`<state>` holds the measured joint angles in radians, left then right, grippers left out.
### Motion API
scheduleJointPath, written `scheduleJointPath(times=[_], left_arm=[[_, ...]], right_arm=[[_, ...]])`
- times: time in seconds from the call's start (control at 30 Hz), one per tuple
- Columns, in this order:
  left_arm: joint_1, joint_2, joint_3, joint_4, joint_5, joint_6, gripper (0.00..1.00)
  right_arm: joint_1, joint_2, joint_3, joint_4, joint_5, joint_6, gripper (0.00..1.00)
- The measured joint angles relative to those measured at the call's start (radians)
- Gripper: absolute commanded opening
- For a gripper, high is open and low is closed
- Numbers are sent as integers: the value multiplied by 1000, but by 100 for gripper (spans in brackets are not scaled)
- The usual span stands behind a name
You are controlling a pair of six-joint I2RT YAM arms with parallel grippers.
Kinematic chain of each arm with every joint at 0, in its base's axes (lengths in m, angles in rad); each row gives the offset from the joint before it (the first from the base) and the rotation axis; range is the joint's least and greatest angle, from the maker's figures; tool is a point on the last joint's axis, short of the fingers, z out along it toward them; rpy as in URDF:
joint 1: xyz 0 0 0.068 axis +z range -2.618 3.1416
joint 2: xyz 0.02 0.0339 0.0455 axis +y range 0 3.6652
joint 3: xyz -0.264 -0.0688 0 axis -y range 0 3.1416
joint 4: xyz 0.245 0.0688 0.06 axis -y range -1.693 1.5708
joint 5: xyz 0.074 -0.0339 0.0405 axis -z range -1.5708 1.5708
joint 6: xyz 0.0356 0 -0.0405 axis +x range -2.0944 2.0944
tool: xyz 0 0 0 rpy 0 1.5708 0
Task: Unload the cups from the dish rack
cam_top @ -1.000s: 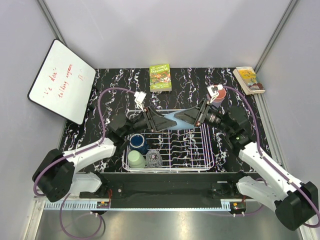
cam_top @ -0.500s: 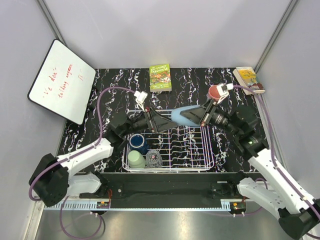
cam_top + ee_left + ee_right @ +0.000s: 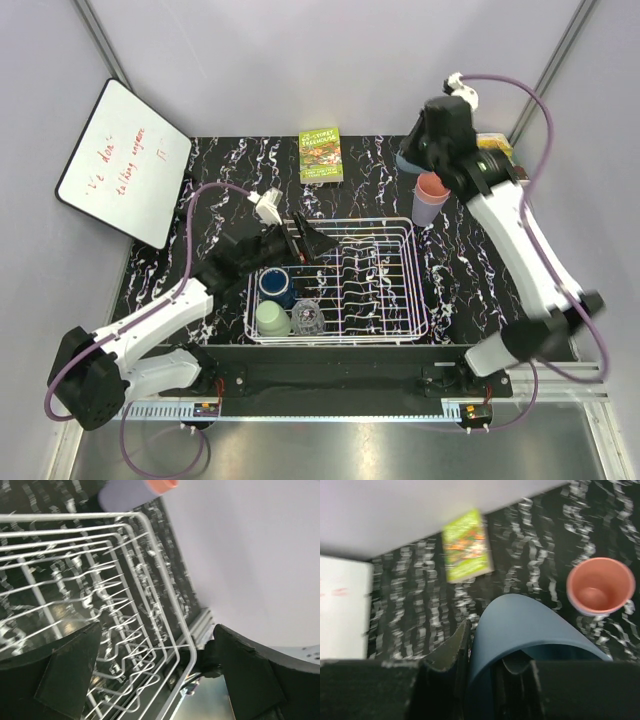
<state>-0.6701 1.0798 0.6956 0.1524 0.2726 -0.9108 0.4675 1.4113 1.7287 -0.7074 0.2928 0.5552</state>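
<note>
Black desk (image 3: 225,165) with white veining, boxed in by pale walls, carries the white wire dish rack (image 3: 395,300) at its middle. Three cups sit in the rack's left end, so these are not yet unloaded: a dark blue plastic tumbler (image 3: 277,284) toward the back, a pale green tumbler (image 3: 272,319) at the front left corner, and a clear glass tumbler (image 3: 308,318) just beside the green one. The tined part of the rack to their right holds nothing.

Two cups are already out. A salmon pink tumbler (image 3: 432,186) stands nested in a lavender tumbler (image 3: 428,213) on the desk, just beyond the rack's back right corner.

The sixth, a light blue plastic tumbler (image 3: 530,625), is in the air, gripped by the right claw (image 3: 490,645), which is clenched on its wall with one finger outside and one inside the rim. It hangs high above the desk, behind the rack's back right corner and close to the nested pair, so setting it down looks like the step in hand.

The left claw (image 3: 308,240) is spread wide and grasps nothing, hovering over the rack's back left area, near the dark blue tumbler.

By my reckoning the task is about half done.

Farther back from the rack lie a green paperback (image 3: 321,155) and, off to the left, a tilted whiteboard (image 3: 125,160).
</note>
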Motion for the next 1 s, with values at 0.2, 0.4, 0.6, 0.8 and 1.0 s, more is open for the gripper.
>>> scheduleJointPath(times=[0.2,0.4,0.6,0.8,1.0], left_arm=[[0,-10,14,-137,-64,25,98],[0,-30,24,-221,-108,43,98],[0,-28,24,-247,-123,50,97],[0,12,24,-260,-123,50,97],[0,22,24,-264,-123,50,97]], right_arm=[[-130,429,390,-303,71,38,0],[-190,684,763,-509,127,50,0],[-212,698,805,-589,145,64,0],[-216,724,765,-619,144,73,0],[-216,735,705,-612,132,72,0]])
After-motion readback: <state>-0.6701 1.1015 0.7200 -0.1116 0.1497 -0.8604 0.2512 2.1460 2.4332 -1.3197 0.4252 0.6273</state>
